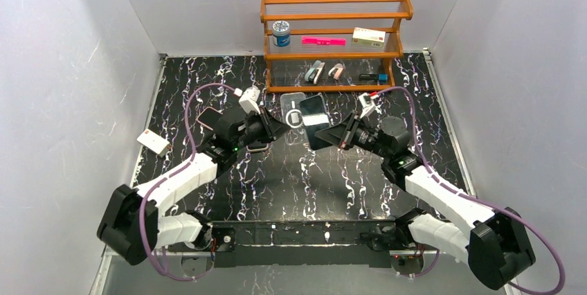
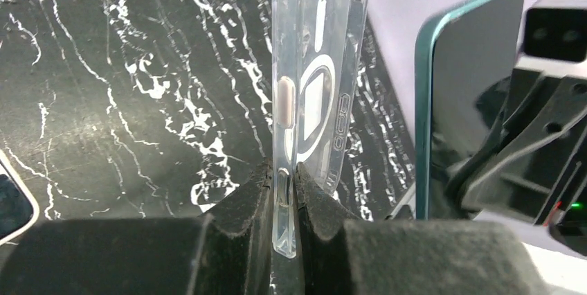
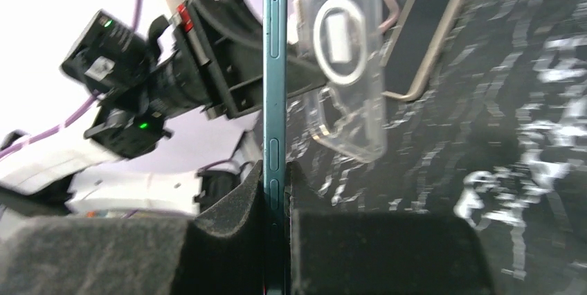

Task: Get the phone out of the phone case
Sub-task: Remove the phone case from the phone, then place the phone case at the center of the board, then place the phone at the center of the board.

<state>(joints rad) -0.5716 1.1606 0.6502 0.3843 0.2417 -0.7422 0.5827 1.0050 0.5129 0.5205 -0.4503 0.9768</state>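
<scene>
Phone: out of the case, lifted above mid-bench, held roughly flat just right of the case, a gap between the two.

Bench: black marbled top, white walls on three sides.

Rack: wooden, at the far edge behind both arms, small items on its shelves.

Right pincer: clenched on the phone's teal side edge, pads pressing front and back just below the side buttons. Dark face of the phone turned upward.

Left pincer: clenched on one side wall of the case, a pad on each side of the wall, close to the button cut-out.

Case: clear, empty, held roughly flat; ring and pale square on its back showing through.

Second phone: in a tan case, lying flat on the bench beyond the left arm, well apart from both pincers.

White box: small, flat on the bench near its left edge.
</scene>
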